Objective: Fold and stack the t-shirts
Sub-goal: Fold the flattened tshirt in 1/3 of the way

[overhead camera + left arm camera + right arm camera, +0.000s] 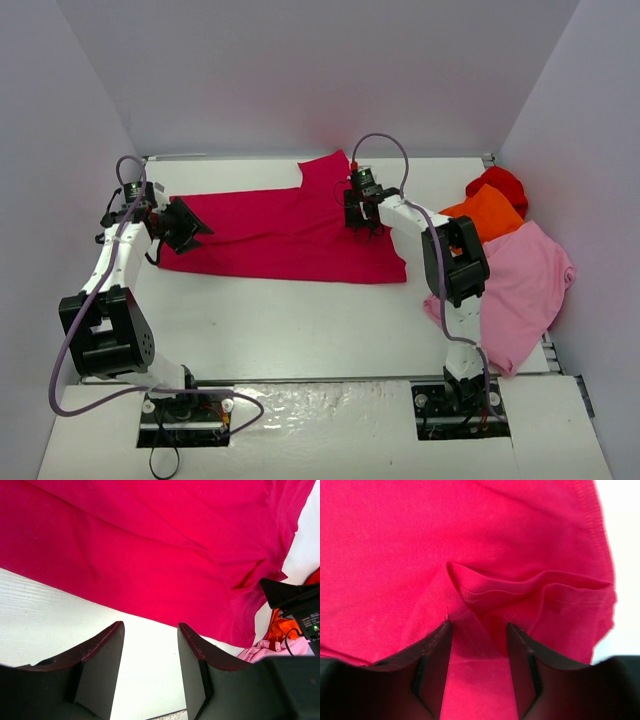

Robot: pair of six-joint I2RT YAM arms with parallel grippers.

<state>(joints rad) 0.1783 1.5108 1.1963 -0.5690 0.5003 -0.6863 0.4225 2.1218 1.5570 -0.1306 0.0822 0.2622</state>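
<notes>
- Task status: early stage. No folded shirt and no stack are visible anywhere on the surface (pixel 300 330).
- Shirt in work: the crimson-magenta t-shirt (pixel 270 235) lies spread flat across the upper centre of the top view, with one sleeve pointing to the upper edge. The left wrist view shows a long crease across it. Whether this is a completed first fold cannot be told.
- Left gripper (pixel 192 228): at the left end of the crimson-magenta t-shirt. Its fingers are spread, with bare surface and no cloth between them.
- Right gripper (pixel 479 626): on the right part of the same shirt, centre right in the top view. Its fingers are spread and straddle a raised ridge of cloth. They do not appear pressed onto it.
- Waiting shirts: the orange t-shirt (pixel 490 212), the red t-shirt (pixel 500 183) and the light pink t-shirt (pixel 525 280) lie crumpled and overlapping at the right edge of the frame. None of them is folded.
- Remaining work (judgement): folding of all four shirts, then stacking.
- Count of shirts: four, one each in crimson-magenta, orange, red and light pink.
- Count of arms: two, each with one gripper.
</notes>
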